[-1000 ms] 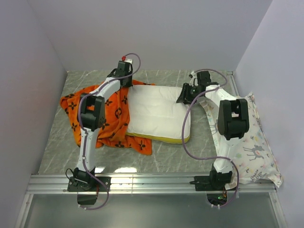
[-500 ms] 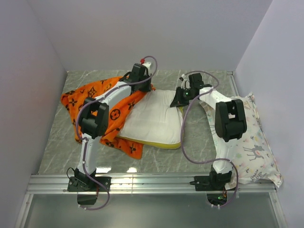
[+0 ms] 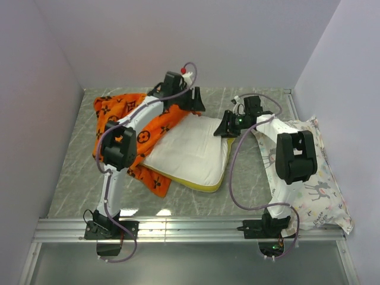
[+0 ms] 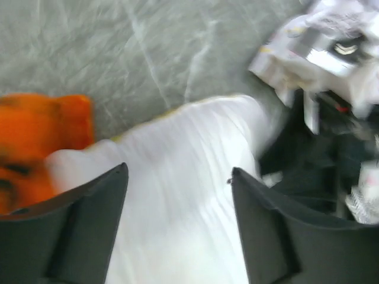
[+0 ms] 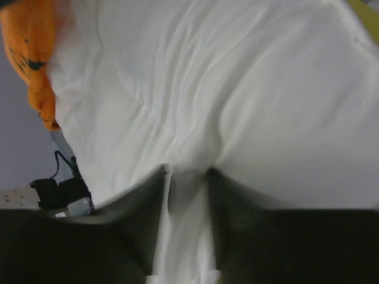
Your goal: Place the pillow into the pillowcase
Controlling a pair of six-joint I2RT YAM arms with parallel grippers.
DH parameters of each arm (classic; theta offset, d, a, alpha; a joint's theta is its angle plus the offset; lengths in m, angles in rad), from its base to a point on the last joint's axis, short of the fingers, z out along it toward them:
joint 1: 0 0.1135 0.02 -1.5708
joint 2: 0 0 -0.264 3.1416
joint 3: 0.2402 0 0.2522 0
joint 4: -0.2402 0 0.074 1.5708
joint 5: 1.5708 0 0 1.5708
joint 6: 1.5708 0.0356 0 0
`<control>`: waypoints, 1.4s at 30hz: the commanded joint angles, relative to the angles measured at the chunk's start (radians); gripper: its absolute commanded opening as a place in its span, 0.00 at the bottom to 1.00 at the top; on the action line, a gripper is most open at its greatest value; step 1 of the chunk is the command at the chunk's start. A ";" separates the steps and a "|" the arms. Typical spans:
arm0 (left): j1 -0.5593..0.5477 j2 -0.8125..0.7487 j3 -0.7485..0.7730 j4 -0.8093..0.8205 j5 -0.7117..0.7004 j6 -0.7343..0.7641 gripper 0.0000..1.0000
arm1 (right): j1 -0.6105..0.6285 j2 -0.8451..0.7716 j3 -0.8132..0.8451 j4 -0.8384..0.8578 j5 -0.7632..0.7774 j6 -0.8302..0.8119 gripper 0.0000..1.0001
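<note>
Your right tool [image 5: 186,173] pinches a fold of the pillow [image 3: 190,151]; your left tool [image 4: 177,171] hangs spread over its far edge, gripping nothing. The pillow lies mid-bench [image 3: 77,172], its left side against the crumpled pillowcase [image 3: 122,113]

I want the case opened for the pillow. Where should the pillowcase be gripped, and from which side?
Probably the rumpled far edge of the pillowcase, beside the pillow, coming from above: its near part lies pinned under the pillow.
</note>
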 commanded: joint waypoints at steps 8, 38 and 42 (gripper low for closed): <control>0.427 -0.581 -0.231 -0.456 0.380 0.547 0.99 | 0.082 -0.269 0.111 -0.155 0.239 -0.262 0.95; 1.026 -1.249 -1.133 -0.949 0.287 2.071 0.95 | 0.886 0.133 0.245 -0.070 0.941 -0.522 0.00; 0.936 -1.344 -1.287 -0.780 0.237 2.154 0.96 | 0.820 0.068 0.286 -0.102 0.723 -0.463 0.00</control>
